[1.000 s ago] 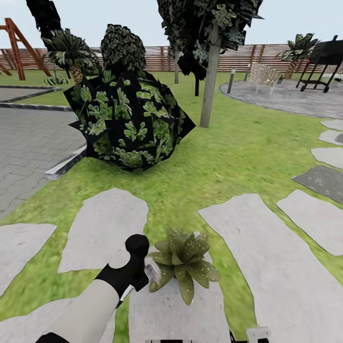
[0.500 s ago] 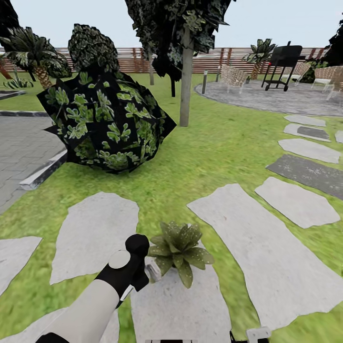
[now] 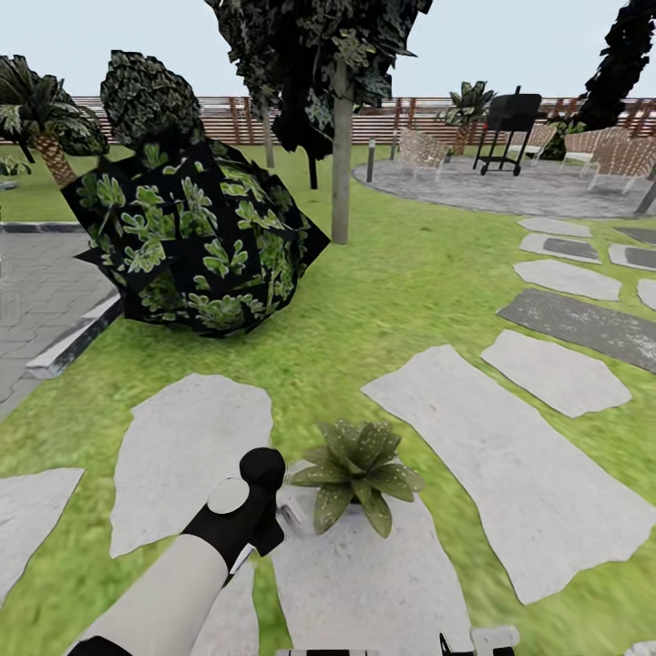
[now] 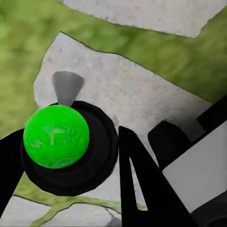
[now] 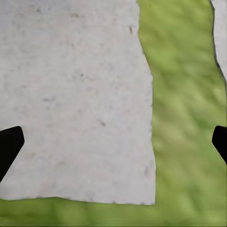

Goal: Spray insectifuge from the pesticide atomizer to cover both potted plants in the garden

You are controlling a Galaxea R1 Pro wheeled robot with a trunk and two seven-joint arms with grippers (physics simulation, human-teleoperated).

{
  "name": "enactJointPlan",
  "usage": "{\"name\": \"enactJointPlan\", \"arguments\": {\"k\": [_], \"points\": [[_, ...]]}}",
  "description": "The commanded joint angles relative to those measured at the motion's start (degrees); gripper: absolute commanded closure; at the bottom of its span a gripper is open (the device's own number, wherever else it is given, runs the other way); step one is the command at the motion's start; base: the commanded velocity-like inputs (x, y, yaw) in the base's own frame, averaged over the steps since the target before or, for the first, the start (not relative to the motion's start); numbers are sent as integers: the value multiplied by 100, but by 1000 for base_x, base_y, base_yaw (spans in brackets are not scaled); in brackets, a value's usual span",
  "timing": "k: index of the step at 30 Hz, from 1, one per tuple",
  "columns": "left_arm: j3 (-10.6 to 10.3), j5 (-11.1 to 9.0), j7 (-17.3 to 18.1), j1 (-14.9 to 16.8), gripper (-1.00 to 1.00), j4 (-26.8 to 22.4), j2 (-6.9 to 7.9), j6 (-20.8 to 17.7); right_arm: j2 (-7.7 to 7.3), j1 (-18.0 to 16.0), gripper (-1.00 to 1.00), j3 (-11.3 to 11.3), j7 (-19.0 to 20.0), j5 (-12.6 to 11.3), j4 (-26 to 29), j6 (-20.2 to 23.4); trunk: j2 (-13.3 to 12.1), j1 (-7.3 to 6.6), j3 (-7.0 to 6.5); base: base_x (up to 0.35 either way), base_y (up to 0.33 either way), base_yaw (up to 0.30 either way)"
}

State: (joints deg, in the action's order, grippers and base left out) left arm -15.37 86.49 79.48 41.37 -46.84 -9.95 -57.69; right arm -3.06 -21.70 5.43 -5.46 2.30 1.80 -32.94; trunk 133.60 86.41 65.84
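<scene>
A potted plant (image 3: 357, 472), a low rosette of speckled green leaves, stands on a grey stepping stone (image 3: 364, 574) low in the head view. My left gripper (image 3: 273, 521) hangs just left of it, almost touching the leaves. It is shut on the pesticide atomizer (image 3: 292, 519), which shows there as a small pale sliver. In the left wrist view the atomizer (image 4: 56, 137) appears end-on, a green round inside a black ring, between the black fingers (image 4: 137, 189). My right gripper (image 5: 113, 142) is open over stone and grass, fingertips (image 5: 9, 146) far apart. The second potted plant is out of view.
A big dark blocky bush (image 3: 191, 241) and a tree trunk (image 3: 340, 173) stand ahead on the lawn. Stepping stones (image 3: 510, 456) run off to the right toward a round patio (image 3: 528, 187) with a grill (image 3: 508, 123). A kerbed paved area (image 3: 36, 282) lies left.
The whole head view has swung, so the bush and the tree sit further left in the picture: the camera moved. My left arm keeps the same pose beside the plant.
</scene>
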Motion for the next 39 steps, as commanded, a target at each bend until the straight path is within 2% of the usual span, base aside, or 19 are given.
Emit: {"name": "enactJointPlan", "arguments": {"k": [1, 10, 18, 31, 39], "points": [[-7, 51, 59, 3, 100, -6, 1, -58, -1, -2, -100, 46, -58, 25, -4, -10, 2, -1, 4, -5, 304, 0], [33, 42, 59, 3, 100, -33, 18, -58, -1, 0, -100, 46, -53, 25, 4, -10, 2, -1, 4, 103, 303, -23], [36, 62, 39, 3, 100, -43, 26, -58, -1, -1, -100, 46, -52, 25, 4, -10, 2, -1, 4, 46, 300, -284], [17, 78, 36, 56, 100, -92, 28, -58, -1, -1, -100, 46, -52, 25, 4, -10, 2, -1, 4, -197, 254, -300], [33, 77, 55, 56, 100, -123, 34, -58, -1, -1, -100, 46, -52, 25, 4, -10, 2, -1, 4, 156, 281, -300]]}}
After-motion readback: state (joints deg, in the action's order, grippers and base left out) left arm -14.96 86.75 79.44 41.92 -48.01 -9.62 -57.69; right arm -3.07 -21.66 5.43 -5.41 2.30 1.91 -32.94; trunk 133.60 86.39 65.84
